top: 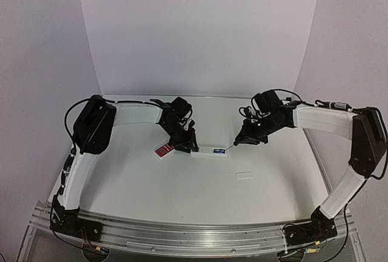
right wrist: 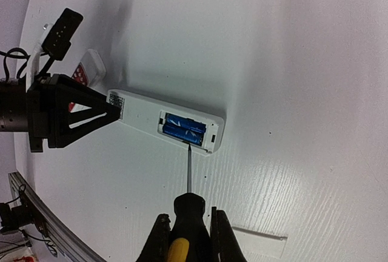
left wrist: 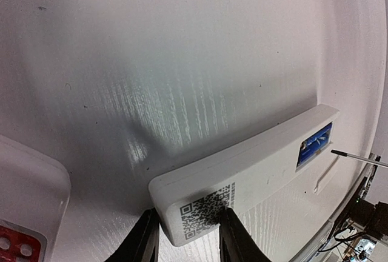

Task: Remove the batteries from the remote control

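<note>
The remote control (top: 209, 151) lies face down mid-table, its white back up and its battery bay uncovered. Two blue batteries (right wrist: 185, 128) sit side by side in the bay, also seen as the batteries (left wrist: 315, 144) in the left wrist view. My left gripper (left wrist: 189, 238) is shut on the remote control's (left wrist: 254, 171) QR-code end, one finger on each long side. My right gripper (right wrist: 189, 238) is shut on a screwdriver (right wrist: 189, 213) with a black and yellow handle. The screwdriver's thin tip touches the bay's near edge, next to the nearer battery.
A shorter red-faced remote (top: 164, 150) lies just left of the white remote, beside my left gripper (top: 185, 145). A small flat white cover piece (top: 244, 175) rests on the table nearer the front. A metal rail (top: 182, 231) runs along the near edge.
</note>
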`<control>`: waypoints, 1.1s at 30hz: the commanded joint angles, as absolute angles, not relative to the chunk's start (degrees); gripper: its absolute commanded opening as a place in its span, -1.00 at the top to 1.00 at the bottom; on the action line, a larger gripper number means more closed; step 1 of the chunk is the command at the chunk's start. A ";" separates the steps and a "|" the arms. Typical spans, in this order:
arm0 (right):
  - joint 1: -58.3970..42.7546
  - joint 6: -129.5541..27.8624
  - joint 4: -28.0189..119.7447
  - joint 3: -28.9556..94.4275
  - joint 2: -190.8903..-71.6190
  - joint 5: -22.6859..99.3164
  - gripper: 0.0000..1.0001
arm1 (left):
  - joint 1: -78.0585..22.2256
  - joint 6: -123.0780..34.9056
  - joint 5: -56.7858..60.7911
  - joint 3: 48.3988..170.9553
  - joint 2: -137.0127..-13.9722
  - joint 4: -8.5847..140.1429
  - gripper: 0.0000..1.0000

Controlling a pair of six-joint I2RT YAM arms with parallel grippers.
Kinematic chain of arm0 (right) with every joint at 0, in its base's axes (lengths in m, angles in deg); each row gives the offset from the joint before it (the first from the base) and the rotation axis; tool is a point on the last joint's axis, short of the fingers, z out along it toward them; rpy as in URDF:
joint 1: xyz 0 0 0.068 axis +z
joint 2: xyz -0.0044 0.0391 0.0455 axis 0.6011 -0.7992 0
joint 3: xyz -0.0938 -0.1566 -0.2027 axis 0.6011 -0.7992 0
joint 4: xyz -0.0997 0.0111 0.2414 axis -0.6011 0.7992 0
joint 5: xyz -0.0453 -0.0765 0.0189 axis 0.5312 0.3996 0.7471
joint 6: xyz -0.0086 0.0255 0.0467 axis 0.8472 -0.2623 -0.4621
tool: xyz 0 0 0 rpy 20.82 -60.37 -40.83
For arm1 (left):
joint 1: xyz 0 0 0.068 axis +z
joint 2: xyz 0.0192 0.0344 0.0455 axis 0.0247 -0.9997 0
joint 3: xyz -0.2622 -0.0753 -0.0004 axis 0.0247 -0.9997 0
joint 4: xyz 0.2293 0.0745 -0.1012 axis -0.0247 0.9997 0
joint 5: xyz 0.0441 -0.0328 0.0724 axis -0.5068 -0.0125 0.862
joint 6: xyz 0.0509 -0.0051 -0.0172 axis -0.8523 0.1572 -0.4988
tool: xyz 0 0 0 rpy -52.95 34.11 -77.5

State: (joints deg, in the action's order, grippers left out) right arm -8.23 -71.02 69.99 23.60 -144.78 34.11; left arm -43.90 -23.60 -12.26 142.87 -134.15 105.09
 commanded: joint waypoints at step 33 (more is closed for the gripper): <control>-6.36 -74.62 71.53 25.32 -145.62 38.03 1.00 | -45.62 -23.27 -8.35 142.40 -138.17 108.55 0.37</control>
State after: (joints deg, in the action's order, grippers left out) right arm -7.02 -72.27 71.42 23.65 -144.89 38.43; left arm -44.01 -23.59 -11.89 143.04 -134.17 105.40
